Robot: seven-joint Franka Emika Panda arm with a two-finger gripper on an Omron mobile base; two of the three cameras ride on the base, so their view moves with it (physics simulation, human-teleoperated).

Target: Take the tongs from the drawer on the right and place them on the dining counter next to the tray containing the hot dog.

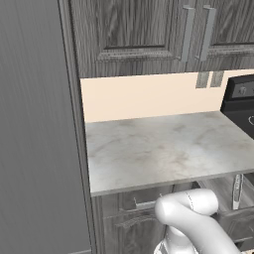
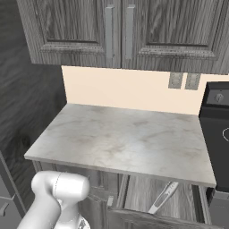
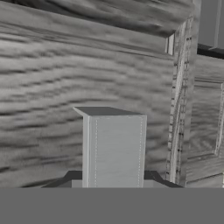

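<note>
The drawer [image 2: 147,197] on the right, below the marble table [image 2: 125,138], stands pulled out. The tongs [image 2: 163,197] lie inside it, lengthwise, slightly angled, and are untouched. In the left base view the tongs [image 1: 237,191] appear at the right edge under the table lip.

In the hand view the gripper [image 3: 114,186] is closed on the silvery bar handle [image 3: 114,148] of the drawer front, with dark wood-grain panel directly behind it. The fingertips themselves are largely hidden by the handle.

Step in hand, as judged: end of the drawer-opening stage. The tongs pickup has not begun, and the dining counter and tray are not yet in play.

Next move calls for:
- Releasing the handle and backing the gripper clear of the drawer front.
- Raising the hand above the drawer and turning it downward.
- Aligning the jaws across the tongs' thin arms, near mid-length, before closing.

Risk: the table overhang limits clearance above the drawer.
</note>
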